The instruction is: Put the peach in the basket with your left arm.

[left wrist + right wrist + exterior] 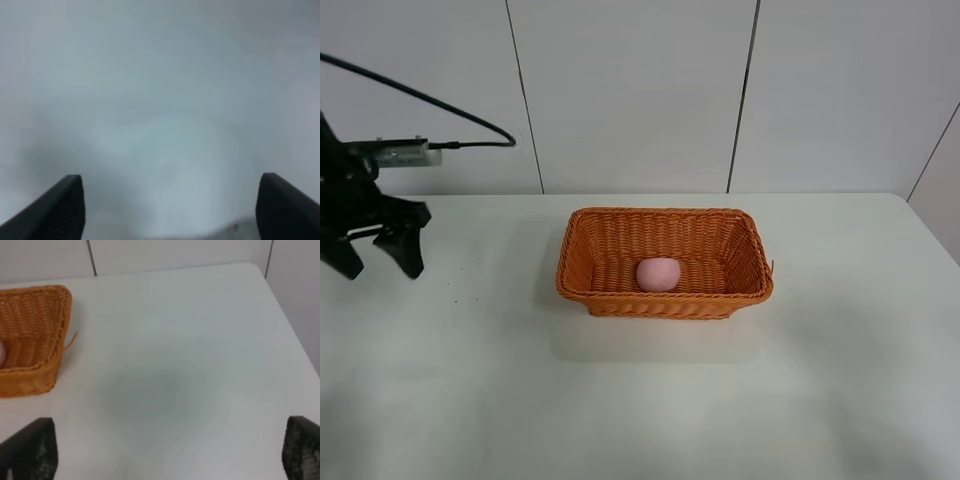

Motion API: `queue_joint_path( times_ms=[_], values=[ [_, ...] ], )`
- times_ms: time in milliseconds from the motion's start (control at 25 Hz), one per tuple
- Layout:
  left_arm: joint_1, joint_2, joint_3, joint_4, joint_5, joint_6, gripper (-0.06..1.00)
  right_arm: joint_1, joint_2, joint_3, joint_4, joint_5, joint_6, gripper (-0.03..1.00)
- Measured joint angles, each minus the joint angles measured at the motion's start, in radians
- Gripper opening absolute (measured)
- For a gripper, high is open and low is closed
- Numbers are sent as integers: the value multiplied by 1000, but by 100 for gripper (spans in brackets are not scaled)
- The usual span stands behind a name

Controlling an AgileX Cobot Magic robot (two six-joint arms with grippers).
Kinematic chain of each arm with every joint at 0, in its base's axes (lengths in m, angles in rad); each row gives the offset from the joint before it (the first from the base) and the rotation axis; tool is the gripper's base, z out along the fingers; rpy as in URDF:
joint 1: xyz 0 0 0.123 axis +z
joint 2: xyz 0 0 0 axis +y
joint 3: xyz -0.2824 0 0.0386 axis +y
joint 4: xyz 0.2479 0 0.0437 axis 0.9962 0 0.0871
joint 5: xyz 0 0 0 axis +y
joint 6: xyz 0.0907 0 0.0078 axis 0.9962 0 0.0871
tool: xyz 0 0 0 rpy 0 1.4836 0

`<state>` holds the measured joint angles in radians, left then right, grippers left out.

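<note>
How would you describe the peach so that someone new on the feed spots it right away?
Find the white table, then the orange-brown wicker basket near its middle. Inside, on the basket floor near the front wall, sits the peach. It is the only small, smooth, pale pink round thing there; everything around it is woven orange, and the left gripper hangs open, far off at the left edge.

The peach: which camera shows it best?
The exterior high view: the whole peach sits inside the basket. The right wrist view catches only a pale sliver at its edge; the left wrist view shows none.
</note>
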<state>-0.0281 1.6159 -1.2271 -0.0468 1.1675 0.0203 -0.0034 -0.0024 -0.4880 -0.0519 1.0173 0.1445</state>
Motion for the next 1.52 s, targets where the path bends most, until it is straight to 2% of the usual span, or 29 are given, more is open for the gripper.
queue_joint_path(
  times_ms=[160,320,520,800,1080,1280,1520],
  values=[
    [0,-226,264,0,-4,-1,81,0,0,0,0,0,0,69],
    [0,-463,506,0,-51,-1,81,0,0,0,0,0,0,69],
    [0,-773,699,0,-107,-1,81,0,0,0,0,0,0,69],
    [0,-1172,725,4,-116,-1,81,0,0,0,0,0,0,69],
    [0,-1480,732,4,-115,0,81,0,0,0,0,0,0,69],
    [0,-1611,733,4,-114,-5,81,0,0,0,0,0,0,69],
    [0,-1623,733,3,-114,-10,81,0,0,0,0,0,0,69]
  ],
)
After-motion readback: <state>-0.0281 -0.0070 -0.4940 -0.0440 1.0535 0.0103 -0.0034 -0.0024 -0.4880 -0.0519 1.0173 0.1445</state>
